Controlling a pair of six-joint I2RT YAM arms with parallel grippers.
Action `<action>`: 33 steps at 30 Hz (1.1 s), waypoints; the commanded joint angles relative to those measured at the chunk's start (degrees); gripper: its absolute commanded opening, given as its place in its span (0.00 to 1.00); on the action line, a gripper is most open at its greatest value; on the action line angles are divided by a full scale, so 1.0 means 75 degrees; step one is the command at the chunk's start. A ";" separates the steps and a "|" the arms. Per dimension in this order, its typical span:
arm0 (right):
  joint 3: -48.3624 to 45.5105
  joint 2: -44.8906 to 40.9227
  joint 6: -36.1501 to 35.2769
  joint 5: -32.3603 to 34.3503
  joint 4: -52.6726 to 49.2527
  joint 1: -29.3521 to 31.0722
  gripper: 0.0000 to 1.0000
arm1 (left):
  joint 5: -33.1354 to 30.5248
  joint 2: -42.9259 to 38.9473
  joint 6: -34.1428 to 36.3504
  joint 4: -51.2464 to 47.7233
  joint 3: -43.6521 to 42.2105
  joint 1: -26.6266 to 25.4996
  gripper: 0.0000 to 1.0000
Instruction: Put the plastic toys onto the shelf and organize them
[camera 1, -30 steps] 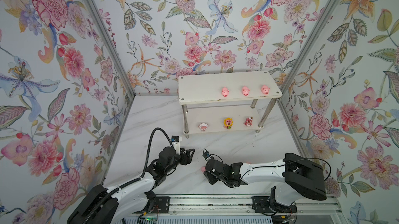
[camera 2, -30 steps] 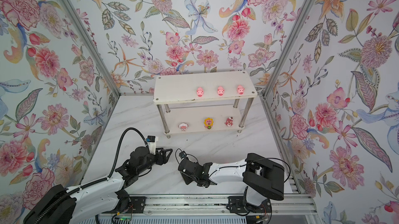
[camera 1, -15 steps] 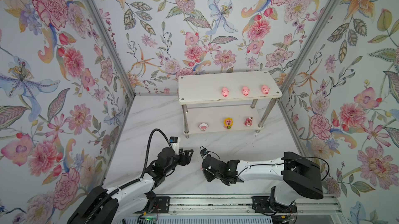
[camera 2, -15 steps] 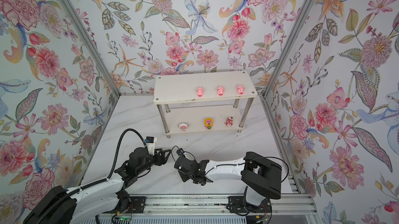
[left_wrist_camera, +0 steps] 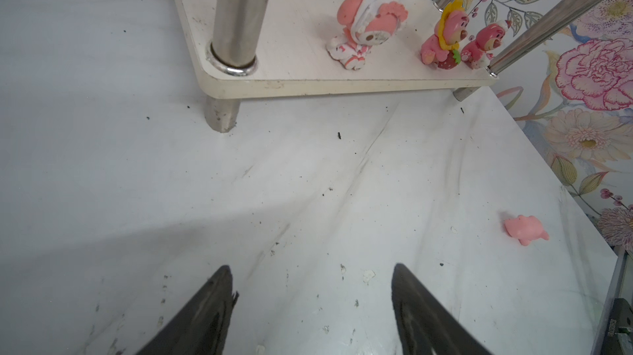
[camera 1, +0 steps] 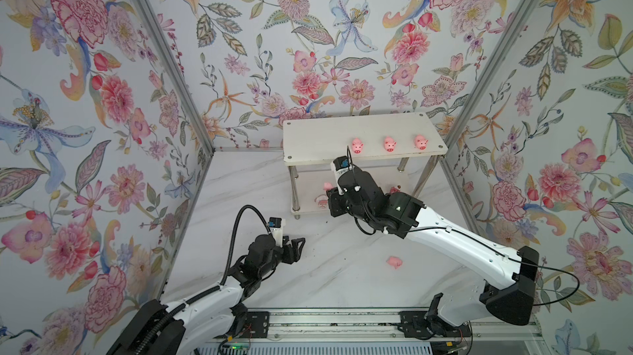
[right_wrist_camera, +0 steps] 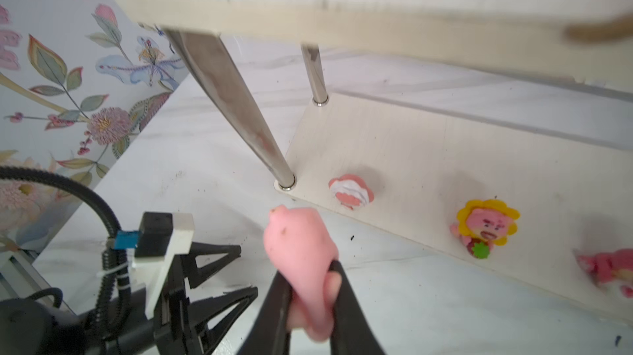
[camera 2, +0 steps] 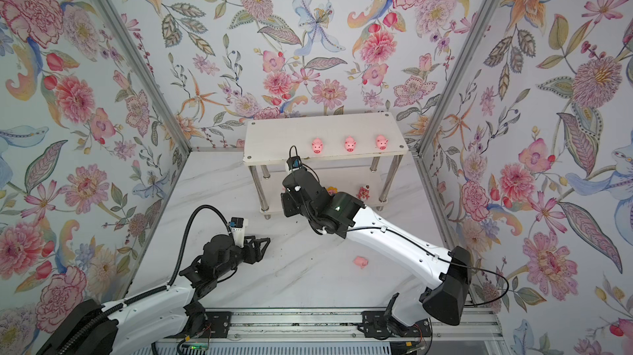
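The right gripper [right_wrist_camera: 310, 278] is clamped on a pale pink pig [right_wrist_camera: 298, 243], which sticks out past the fingertips. In a top view this held pig [camera 1: 327, 185] sits just right of centre, between the two boards of the shelf [camera 1: 342, 130] and close beside the front left leg [camera 1: 293, 185]. Whether it hangs over the lower board [right_wrist_camera: 445, 151] or just off its front corner cannot be told.

Three pigs [camera 1: 389, 144] stand in a row along the front edge of the top board, on its right half; the left half is bare. On the lower board a white-pink figurine [right_wrist_camera: 351, 192] stands nearest the left corner, then a sunflower figurine [right_wrist_camera: 486, 226], then a dark pink bear [left_wrist_camera: 483, 45] by the right leg, all close to the front edge.

The left gripper [left_wrist_camera: 311, 269] rests low at lower centre with its fingers spread wide and nothing between them. Bare table [camera 1: 239, 199] lies between it and the shelf.

One loose pig [camera 1: 394, 262] lies on its side at lower right of centre, below the right arm, well apart from both grippers
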 commanded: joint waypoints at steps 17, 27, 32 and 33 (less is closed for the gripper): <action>0.3433 0.1964 -0.1414 0.1014 -0.0980 -0.0508 0.22 | 0.0129 0.0349 0.0546 0.0277 0.0063 0.0192 0.75; 0.3870 0.2421 -0.1349 0.0638 -0.1042 -0.0963 0.26 | 0.0160 0.0359 0.0492 0.0341 0.0005 0.0233 0.76; 0.3845 0.2487 -0.1310 0.0508 -0.1058 -0.1056 0.32 | 0.0142 0.0368 0.0499 0.0325 -0.0030 0.0242 0.76; 0.3842 0.2488 -0.1281 0.0457 -0.1053 -0.1075 0.33 | 0.0137 0.0362 0.0502 0.0325 -0.0030 0.0249 0.76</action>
